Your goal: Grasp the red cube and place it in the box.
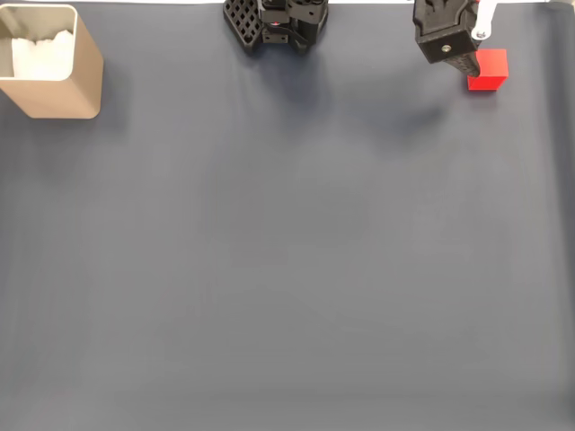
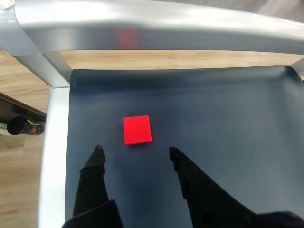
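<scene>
End effector [image 2: 135, 153] agape, near red cube [image 2: 137, 129]

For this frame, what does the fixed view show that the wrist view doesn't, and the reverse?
Fixed view alone: the box with white padding at the top left, far across the mat from the red cube, and the black device at the top centre. Wrist view alone: the metal frame rail, wooden floor, and clear mat between the open fingers and cube. Shared: the cube, dark mat and gripper, not yet gripping.
</scene>
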Tool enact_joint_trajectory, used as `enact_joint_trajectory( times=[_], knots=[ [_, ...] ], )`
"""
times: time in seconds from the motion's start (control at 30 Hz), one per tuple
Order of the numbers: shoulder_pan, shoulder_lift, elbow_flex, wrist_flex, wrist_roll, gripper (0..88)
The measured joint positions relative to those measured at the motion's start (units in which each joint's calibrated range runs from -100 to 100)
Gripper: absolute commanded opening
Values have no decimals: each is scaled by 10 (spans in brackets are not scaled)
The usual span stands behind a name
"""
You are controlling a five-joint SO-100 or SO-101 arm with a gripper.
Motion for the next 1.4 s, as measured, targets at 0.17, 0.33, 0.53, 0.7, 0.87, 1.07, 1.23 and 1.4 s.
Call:
enact_joint_trajectory(
  times=[0.17, 0.33, 0.53, 0.7, 0.87, 1.07, 1.23, 1.4],
  knots=[
    [0, 20, 0, -14, -5, 321],
    [0, 44, 0, -37, -8, 322],
    [0, 76, 0, -68, -9, 324],
    [0, 103, 0, -95, -9, 325],
    [0, 127, 0, -118, -9, 326],
    [-1, 148, 0, -138, -9, 327],
    [-1, 156, 0, -150, -8, 327],
    [-4, 160, 0, -156, -8, 327]
  ],
)
